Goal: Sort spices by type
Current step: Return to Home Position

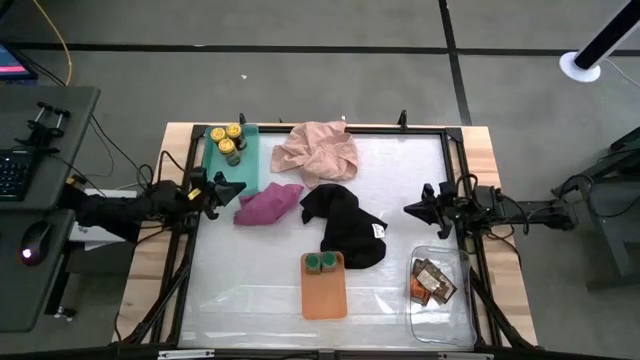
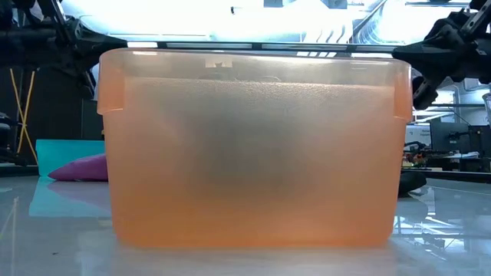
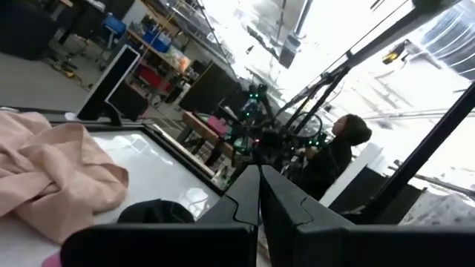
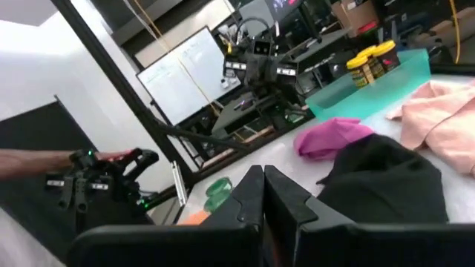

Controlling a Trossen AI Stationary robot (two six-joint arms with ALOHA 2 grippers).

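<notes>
**A:** The left end effector (image 1: 238,188) hangs over the left edge of the tabletop (image 1: 250,300). Its fingers (image 3: 241,204) are pressed together with nothing between them. How does the other one stand?

**B:** The right end effector (image 1: 410,209) sits opposite it, over the right edge. Its fingers (image 4: 249,196) are likewise together and empty. Both are well apart from each other and touch no spice.

**A:** What is the largest thing lying between them?

**B:** The pink cloth (image 1: 318,152), crumpled at the middle of the back edge. Just in front of it, the black cloth (image 1: 345,225) spreads over the centre and trails toward the front-right corner.

**A:** And the trays?

**B:** The clear tray (image 1: 445,318) fills the front-right corner. The orange tray (image 1: 324,292) stands at the middle of the front edge, just beside the black cloth's trailing end. In the low view its wall takes up nearly the whole picture. The green tray (image 1: 252,165) lies in the back-left corner, and the left end effector is at its front end.

**A:** Any smaller cloth?

**B:** The magenta cloth (image 1: 268,203) is bunched between the green tray and the black cloth, close to both.

**A:** Where are the spices?

**B:** The yellow-lidded jars (image 1: 230,140) stand upright in a cluster at the back of the green tray. Two green-lidded jars (image 1: 321,262) stand side by side at the back end of the orange tray. The orange-brown packets (image 1: 432,282) lie overlapping inside the clear tray, in its back half.
</notes>
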